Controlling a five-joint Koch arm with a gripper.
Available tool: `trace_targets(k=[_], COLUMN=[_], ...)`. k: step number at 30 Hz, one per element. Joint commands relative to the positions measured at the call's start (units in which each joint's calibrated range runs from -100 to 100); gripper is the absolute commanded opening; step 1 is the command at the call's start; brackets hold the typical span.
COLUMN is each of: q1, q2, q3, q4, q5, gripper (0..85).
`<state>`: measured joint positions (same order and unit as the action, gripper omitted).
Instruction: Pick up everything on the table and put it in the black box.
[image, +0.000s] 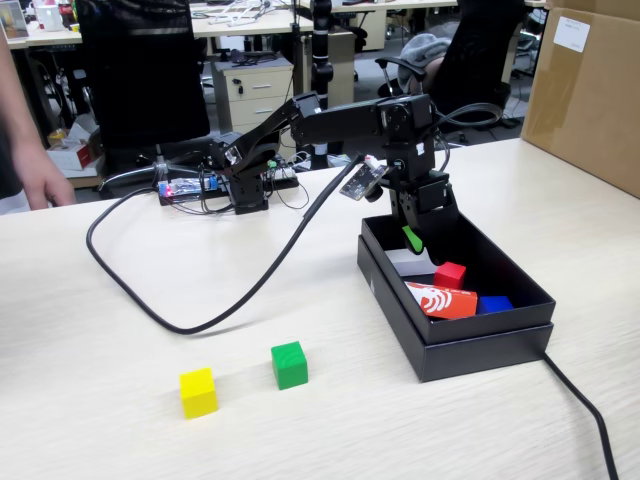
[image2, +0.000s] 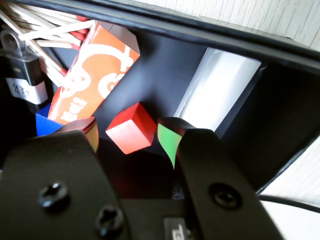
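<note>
The red cube (image: 450, 274) lies on the floor of the black box (image: 480, 346), free of the fingers. My gripper (image: 412, 240) hangs open just above it inside the box. In the wrist view the red cube (image2: 136, 125) sits below the gripper (image2: 129, 132), with a gap to each fingertip. The box's dark floor (image2: 165, 75) shows around the cube. Out on the table (image: 100, 420), the green cube (image: 289, 364) and the yellow cube (image: 198, 392) stand side by side, left of the box and near the front edge.
In the box lie a red-orange packet (image: 440, 300), a white block (image: 410, 262), a blue block (image: 493, 303) and wooden sticks (image2: 45, 30). A black cable (image: 200, 322) loops over the table. A cardboard box (image: 585, 90) stands back right; a person's arm (image: 30, 150) shows far left.
</note>
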<state>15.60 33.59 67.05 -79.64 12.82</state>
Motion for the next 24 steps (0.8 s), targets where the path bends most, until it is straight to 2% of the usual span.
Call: trace_targets(k=[1, 13, 20, 22, 24], q1=[0.2, -0.8, -7.2, -9.0, -10.6], q2=[-8.1, -21.7, -26.0, -25.6, -24.6], q3=[4.0, 0.3, -1.1, -1.0, -0.8], q4=[-0.3, -0.3, -0.3, -0.3, -0.3], q5=[-0.4, -0.4, -1.3, -1.9, -2.7], gripper=[26.7, 27.9, 28.5, 34.2, 34.7])
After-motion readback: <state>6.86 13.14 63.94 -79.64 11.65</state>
